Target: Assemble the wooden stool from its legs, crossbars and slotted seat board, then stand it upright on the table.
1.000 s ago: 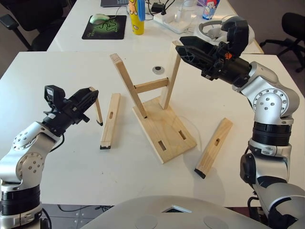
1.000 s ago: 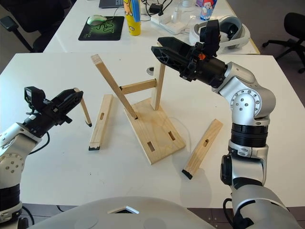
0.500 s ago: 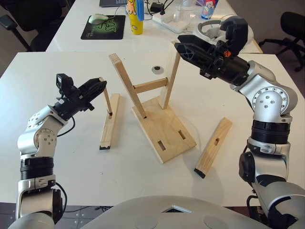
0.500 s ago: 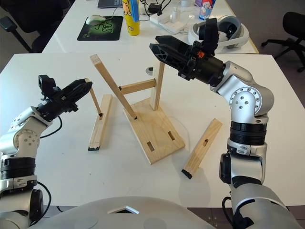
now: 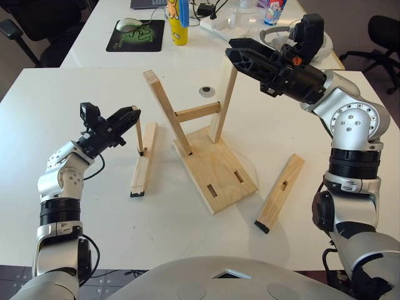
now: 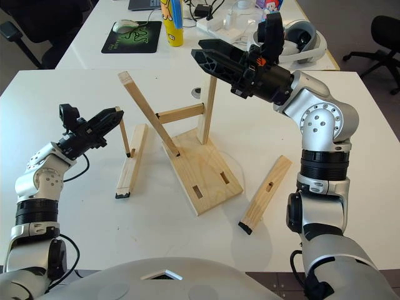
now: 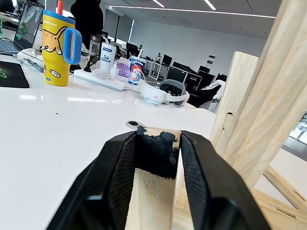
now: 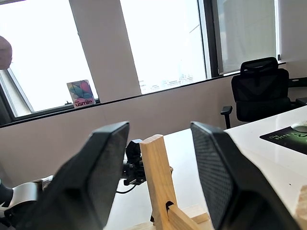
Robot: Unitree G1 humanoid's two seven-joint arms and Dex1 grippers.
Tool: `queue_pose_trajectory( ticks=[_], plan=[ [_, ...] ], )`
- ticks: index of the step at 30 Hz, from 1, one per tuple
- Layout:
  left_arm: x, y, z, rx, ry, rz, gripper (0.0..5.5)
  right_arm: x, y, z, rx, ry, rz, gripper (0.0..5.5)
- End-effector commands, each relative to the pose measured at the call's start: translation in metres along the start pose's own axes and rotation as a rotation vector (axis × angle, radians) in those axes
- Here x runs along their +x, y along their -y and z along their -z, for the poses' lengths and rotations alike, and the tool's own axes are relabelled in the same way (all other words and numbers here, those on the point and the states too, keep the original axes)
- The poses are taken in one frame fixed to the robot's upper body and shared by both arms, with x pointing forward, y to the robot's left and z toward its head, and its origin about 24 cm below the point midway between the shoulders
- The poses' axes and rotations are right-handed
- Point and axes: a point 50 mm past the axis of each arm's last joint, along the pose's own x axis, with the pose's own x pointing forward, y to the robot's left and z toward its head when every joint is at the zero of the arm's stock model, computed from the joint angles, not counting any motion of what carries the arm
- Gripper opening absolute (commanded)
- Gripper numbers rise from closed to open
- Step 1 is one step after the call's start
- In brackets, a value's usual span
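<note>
The slotted seat board (image 5: 220,172) lies flat on the white table (image 5: 75,100). Two legs stand in it, one tilted (image 5: 166,111) and one upright (image 5: 224,100), joined by a crossbar (image 5: 199,112). My right gripper (image 5: 232,52) hovers open beside the top of the upright leg, its fingers (image 8: 103,182) only partly spread and not touching it. My left gripper (image 5: 130,116) is shut on a thin crossbar (image 5: 139,134), black-tipped (image 7: 153,191), whose lower end rests at the slot of a loose leg (image 5: 144,159) lying left of the board. Another loose leg (image 5: 281,191) lies to the right.
A round grommet (image 5: 207,91) sits in the table behind the stool parts. On the far table stand a yellow mug (image 5: 179,22), a mouse on a black pad (image 5: 136,35) and a white headset (image 5: 281,39). Office chairs stand at both far corners.
My left gripper carried the thin crossbar rightward and set its lower end on the loose left leg. My right gripper rose slightly by the upright leg's top.
</note>
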Motion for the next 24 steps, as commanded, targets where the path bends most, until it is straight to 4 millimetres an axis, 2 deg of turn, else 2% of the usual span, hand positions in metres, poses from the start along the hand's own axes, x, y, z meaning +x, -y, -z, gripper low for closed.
queue_pose_trajectory(
  ticks=[1,7,11,13,15,21,24],
  plan=[
    [-0.013,0.001,0.007,0.005,-0.054,-0.019,1.39,0.004,-0.003,-0.007,-0.017,0.001,-0.022,2.38],
    [-0.027,0.008,0.006,0.007,-0.011,-0.062,1.38,0.002,-0.005,-0.006,-0.016,0.011,-0.013,2.38],
    [-0.036,0.013,-0.027,0.045,0.13,-0.089,1.37,0.001,-0.005,-0.005,-0.012,0.017,-0.005,2.38],
    [-0.041,0.018,-0.033,0.051,0.128,-0.07,1.37,-0.001,-0.006,-0.005,-0.015,0.021,0.006,2.38],
    [-0.045,0.023,-0.028,0.048,0.076,-0.053,1.37,-0.002,-0.007,-0.005,-0.017,0.026,0.015,2.38],
    [-0.062,0.041,0.016,0.084,-0.241,0.004,1.37,-0.004,-0.008,-0.006,-0.019,0.038,0.029,2.38],
    [-0.064,0.047,0.026,0.111,-0.321,0.024,1.37,-0.005,-0.008,-0.006,-0.019,0.044,0.034,2.38]
  ],
)
